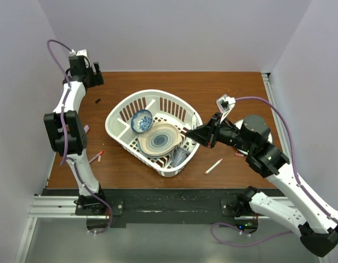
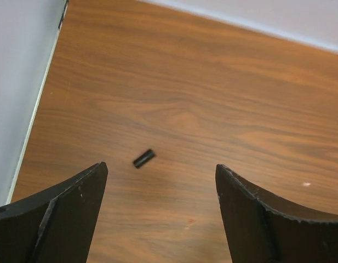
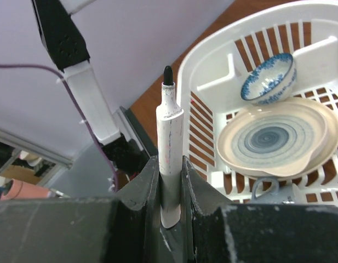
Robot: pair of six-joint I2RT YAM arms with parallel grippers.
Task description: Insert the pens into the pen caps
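Bench [image 1: 223, 93], top view: 1 white basket [image 1: 110, 125] mid-bench, holding 1 small blue-patterned bowl [image 1: 141, 120], 2 stacked plates and 1 mug [image 1: 179, 156]. Loose pens counted: 2. The white pen [image 1: 213, 166] lies on the bench near the basket's near right corner, and the reddish pen [image 1: 97, 158] lies just beside the left arm's lower link. Black cap [image 1: 97, 101]: 1, on the bench left of the basket, near the left gripper [image 1: 95, 78]. Two small bits, one pinkish [image 1: 86, 129] and one red [image 1: 238, 155], are too small to identify. Right gripper [image 1: 192, 133] sits at the basket's right rim; its hold cannot be read from this view.

Left wrist view: left gripper [image 2: 160, 170] fingers [image 2: 75, 208] spread wide, nothing between them. The 1 black cap [image 2: 143, 158] lies flat on the bench ahead of the fingertips, apart from both.

Right wrist view: right gripper [image 3: 170, 164] fingers [image 3: 144, 186] pinch 1 held pen [image 3: 170, 131], white barrel, by its lower part. Its black tip is bare and points away from the wrist. Basket, bowl, plates and mug show behind it.
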